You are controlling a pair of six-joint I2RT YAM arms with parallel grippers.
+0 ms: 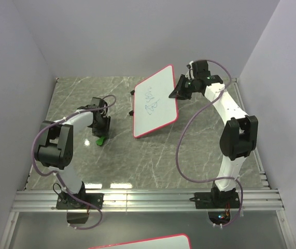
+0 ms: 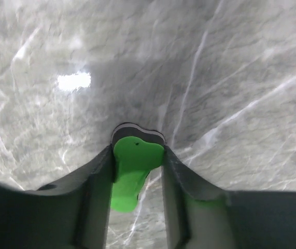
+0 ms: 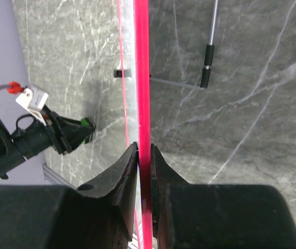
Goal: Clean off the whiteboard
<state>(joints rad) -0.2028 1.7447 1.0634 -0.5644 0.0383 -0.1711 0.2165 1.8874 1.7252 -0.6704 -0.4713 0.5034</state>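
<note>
**Top view.** The rectangular white whiteboard (image 1: pixel 155 101), edged by a thin red-pink rim, stands tilted near the middle of the grey marbled table (image 1: pixel 137 161). Blue scribbles (image 1: pixel 150 102) cross its face. The right gripper (image 1: pixel 178 92) grips the board's right edge.

**Right wrist view.** Its jaws are almost fully closed, one on each side of the rim (image 3: pixel 142 78).

**Left wrist view.** The left gripper (image 2: pixel 137 155) sits low over the table, well to the left of the board. Its jaws are drawn in against both flanks of a small green eraser (image 2: pixel 132 166) with a dark backing layer.

I judge the step in hand to be taking up the green eraser. To do it well, I would check that both pads bear evenly on the eraser before raising it. I would then lift straight up so that it does not twist in the grip. On the way to the board I would turn the wiping face toward the scribbles and meet them flat. Pressure should be light, because a hard push could lever the rim out of the right clamp.
</note>
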